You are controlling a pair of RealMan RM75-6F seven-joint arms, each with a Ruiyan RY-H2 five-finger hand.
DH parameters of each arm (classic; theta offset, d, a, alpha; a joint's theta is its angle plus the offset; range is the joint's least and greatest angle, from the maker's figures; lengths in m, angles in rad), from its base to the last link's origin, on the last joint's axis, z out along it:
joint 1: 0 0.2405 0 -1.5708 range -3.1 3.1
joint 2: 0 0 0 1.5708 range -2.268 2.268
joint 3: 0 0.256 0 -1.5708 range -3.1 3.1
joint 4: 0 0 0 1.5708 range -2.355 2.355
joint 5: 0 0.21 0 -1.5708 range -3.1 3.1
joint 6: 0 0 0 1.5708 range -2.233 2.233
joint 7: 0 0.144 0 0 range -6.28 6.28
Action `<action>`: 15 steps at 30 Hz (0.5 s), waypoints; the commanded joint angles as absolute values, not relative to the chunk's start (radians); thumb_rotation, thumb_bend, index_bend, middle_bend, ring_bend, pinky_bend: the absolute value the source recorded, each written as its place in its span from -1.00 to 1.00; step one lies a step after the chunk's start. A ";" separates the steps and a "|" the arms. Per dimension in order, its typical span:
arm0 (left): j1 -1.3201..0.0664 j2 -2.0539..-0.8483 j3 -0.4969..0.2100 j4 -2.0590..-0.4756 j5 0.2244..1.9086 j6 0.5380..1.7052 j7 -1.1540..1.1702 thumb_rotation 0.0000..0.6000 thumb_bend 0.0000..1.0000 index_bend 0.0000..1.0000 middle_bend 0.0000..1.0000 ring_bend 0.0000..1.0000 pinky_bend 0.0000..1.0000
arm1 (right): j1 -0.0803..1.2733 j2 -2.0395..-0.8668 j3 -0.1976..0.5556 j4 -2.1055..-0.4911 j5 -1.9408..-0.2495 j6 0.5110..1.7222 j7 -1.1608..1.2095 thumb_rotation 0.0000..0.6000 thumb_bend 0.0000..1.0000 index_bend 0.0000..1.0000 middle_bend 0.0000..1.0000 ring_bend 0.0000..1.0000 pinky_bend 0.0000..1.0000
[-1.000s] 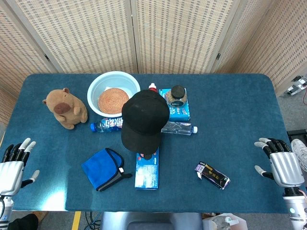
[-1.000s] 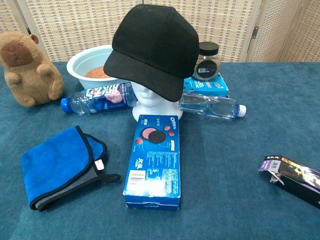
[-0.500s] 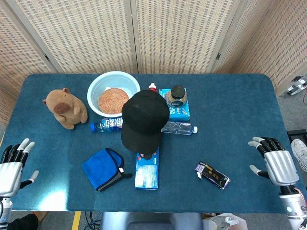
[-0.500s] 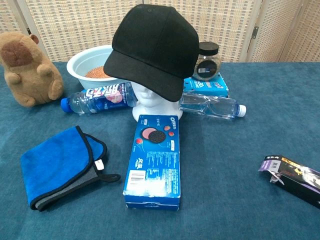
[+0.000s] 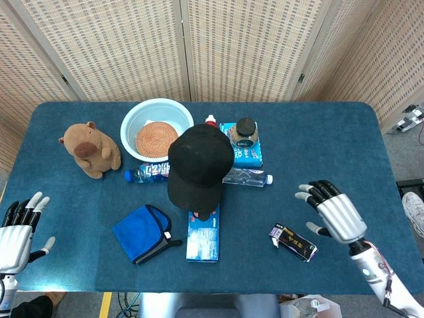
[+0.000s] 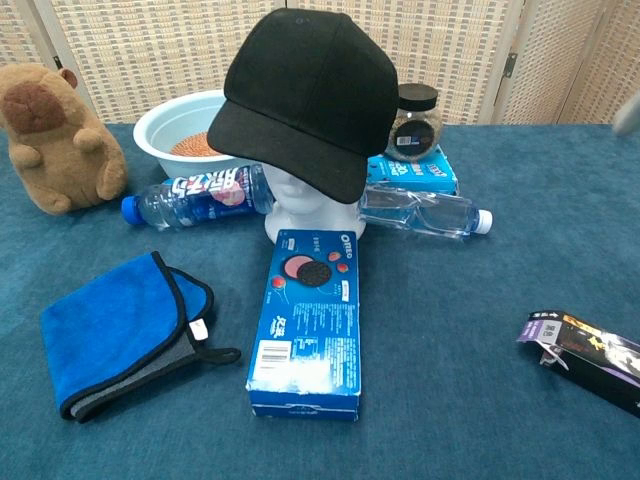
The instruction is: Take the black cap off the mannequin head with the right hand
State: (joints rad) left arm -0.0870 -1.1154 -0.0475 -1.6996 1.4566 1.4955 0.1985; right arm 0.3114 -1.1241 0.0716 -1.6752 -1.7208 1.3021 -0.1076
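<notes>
On the blue table (image 5: 318, 139), the black cap (image 5: 197, 165) sits on the white mannequin head (image 6: 305, 208) near the middle, its brim pointing toward the robot. Behind it to the left stands a pale blue basin (image 5: 157, 128) holding a woven orange disc (image 5: 156, 138), and further left a brown plush capybara (image 5: 90, 149). A folded blue cloth (image 5: 141, 232) lies in front of the head to the left. A blue cookie box (image 6: 308, 322) lies flat just in front of the head, its far end touching the base. A blue-labelled bottle (image 6: 192, 195) lies on its side to the left of the head; a clear bottle (image 6: 420, 211) lies to the right, in front of a blue carton (image 6: 415, 172) carrying a black-lidded jar (image 6: 413, 124).

The right hand (image 5: 334, 213) hovers over the table's right half, fingers spread and holding nothing, well apart from the cap. A small dark packet (image 5: 293, 242) lies just beside it. The left hand (image 5: 18, 225) hovers over the table's near left corner, fingers apart and empty.
</notes>
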 commanded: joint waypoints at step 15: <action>-0.071 -1.097 -0.042 -1.729 1.463 1.514 0.212 1.00 -0.52 -0.80 -0.92 -0.88 -1.00 | 0.563 -1.407 0.132 -1.557 -1.831 1.179 -0.170 1.00 -1.00 -0.38 -0.52 -0.68 -0.62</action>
